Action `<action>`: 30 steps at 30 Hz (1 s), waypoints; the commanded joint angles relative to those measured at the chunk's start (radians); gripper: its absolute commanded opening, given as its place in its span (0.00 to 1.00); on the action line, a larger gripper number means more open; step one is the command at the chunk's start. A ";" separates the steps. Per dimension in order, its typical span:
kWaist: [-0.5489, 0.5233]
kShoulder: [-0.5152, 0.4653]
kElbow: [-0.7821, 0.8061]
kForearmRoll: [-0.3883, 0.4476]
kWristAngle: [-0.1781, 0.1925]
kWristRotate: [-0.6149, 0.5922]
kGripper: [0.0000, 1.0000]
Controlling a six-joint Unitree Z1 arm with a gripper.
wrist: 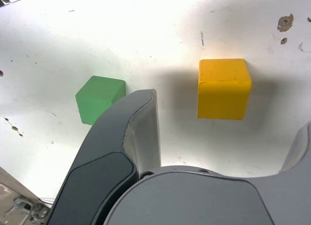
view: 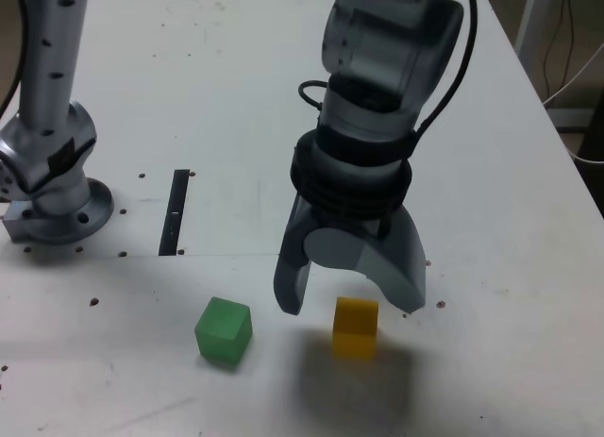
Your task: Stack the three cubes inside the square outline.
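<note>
From here I see the yellow, smooth-faced, matte cube [view: 355, 329] sitting on the pale, scuffed bench [view: 236, 88], near the edge at the bottom of the exterior view. The green matte cube [view: 224, 330] is on the same bench, to the yellow one's left in the exterior view and apart from it, also near that bottom edge.

The grey arm's gripper [view: 347, 303] hangs over the bench by the yellow cube, pointing down, its fingers spread wide apart. In the wrist view nothing is between them in a grip; the yellow cube stands clear of both.

A thin black straight strip [view: 175, 212] lies flat on the bench, towards its left side in the exterior view, beside a round metal base [view: 64, 210].
</note>
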 commanded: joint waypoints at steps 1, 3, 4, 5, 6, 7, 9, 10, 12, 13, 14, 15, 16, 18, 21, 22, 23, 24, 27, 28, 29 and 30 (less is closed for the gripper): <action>0.000 0.013 -0.005 -0.006 -0.003 -0.001 0.99; 0.000 0.025 -0.004 -0.014 -0.007 -0.001 0.99; 0.000 0.031 -0.003 -0.018 -0.008 -0.001 0.99; 0.000 0.037 -0.002 -0.023 -0.010 0.000 0.99; 0.000 0.043 -0.001 -0.027 -0.011 0.001 0.99; 0.000 0.050 0.000 -0.030 -0.013 0.002 0.99; 0.000 0.063 0.002 -0.036 -0.016 0.005 0.99; 0.000 0.069 0.002 -0.038 -0.018 0.007 0.99; -0.001 0.081 0.005 -0.044 -0.022 0.012 0.99; -0.001 0.086 0.007 -0.047 -0.024 0.014 0.99; -0.001 0.090 0.010 -0.052 -0.026 0.016 0.98; -0.001 0.094 0.014 -0.056 -0.027 0.018 0.98; -0.001 0.098 0.018 -0.061 -0.029 0.020 0.98; -0.001 0.103 0.025 -0.071 -0.033 0.024 0.97; 0.000 0.112 0.031 -0.082 -0.042 0.031 0.94; 0.000 0.114 0.032 -0.084 -0.044 0.032 0.93; 0.000 0.116 0.032 -0.086 -0.046 0.033 0.92; 0.000 0.117 0.033 -0.088 -0.047 0.034 0.90; 0.003 0.119 0.037 -0.090 -0.048 0.034 0.83; 0.004 0.119 0.038 -0.089 -0.048 0.034 0.80; 0.006 0.119 0.039 -0.088 -0.048 0.034 0.76; 0.008 0.119 0.040 -0.086 -0.048 0.034 0.73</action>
